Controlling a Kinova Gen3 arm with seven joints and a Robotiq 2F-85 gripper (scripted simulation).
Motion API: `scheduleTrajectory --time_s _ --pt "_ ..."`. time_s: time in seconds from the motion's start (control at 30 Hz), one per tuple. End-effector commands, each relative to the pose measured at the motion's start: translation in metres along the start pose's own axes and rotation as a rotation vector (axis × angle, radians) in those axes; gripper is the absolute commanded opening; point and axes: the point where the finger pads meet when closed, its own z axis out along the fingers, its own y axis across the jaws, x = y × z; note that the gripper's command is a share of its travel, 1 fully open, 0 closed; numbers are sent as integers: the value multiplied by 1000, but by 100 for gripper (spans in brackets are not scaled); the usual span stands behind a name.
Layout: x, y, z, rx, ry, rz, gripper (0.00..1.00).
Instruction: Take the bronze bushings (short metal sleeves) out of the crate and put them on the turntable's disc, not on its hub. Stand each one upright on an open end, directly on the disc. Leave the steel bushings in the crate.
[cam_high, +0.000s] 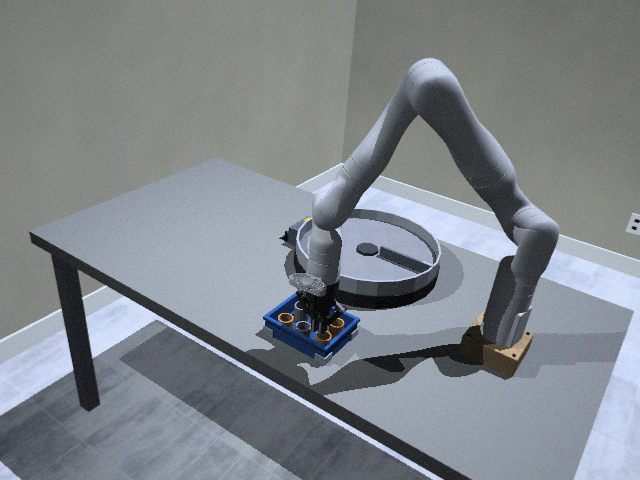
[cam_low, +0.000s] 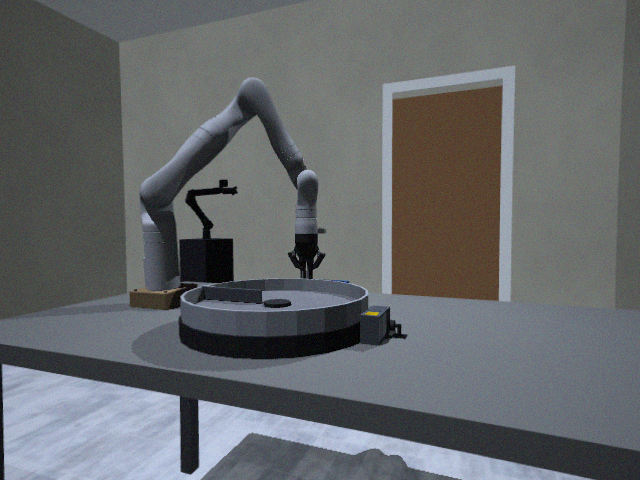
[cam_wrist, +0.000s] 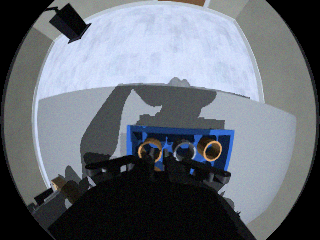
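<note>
The blue crate (cam_high: 292, 338) (cam_wrist: 230, 146) holds upright bushings. Its front row has a bronze bushing (cam_high: 285, 318) (cam_wrist: 212, 149), a steel bushing (cam_high: 303, 327) (cam_wrist: 187, 153) and another bronze bushing (cam_high: 323, 338) (cam_wrist: 149, 150). Behind them show a steel bushing (cam_high: 299, 311) and a third bronze bushing (cam_high: 337, 324). My gripper (cam_high: 320, 328) (cam_low: 306, 276) (cam_wrist: 159, 154) points down over the crate, close to the last two bronze bushings. Its fingers are nearly together, with a narrow gap and nothing seen held. It hides part of the back row. The turntable's disc (cam_high: 350, 266) (cam_low: 323, 299) bears no bushing in sight.
The turntable has a raised rim (cam_high: 361, 287) (cam_low: 294, 322), a dark hub (cam_high: 367, 249) (cam_low: 277, 303) and a divider wall (cam_high: 405, 259) (cam_low: 232, 294) from near the hub to the rim. A box with a crank (cam_low: 374, 325) stands at its side. The crate stands near the table's edge.
</note>
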Motion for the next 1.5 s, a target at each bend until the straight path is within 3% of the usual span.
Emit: scheduleTrajectory --time_s 0.0,0.7,1.47 --pt "0 0 -1 -1 1 0 12" --pt "0 0 22 -1 1 0 12" --pt "0 0 23 -1 1 0 12"
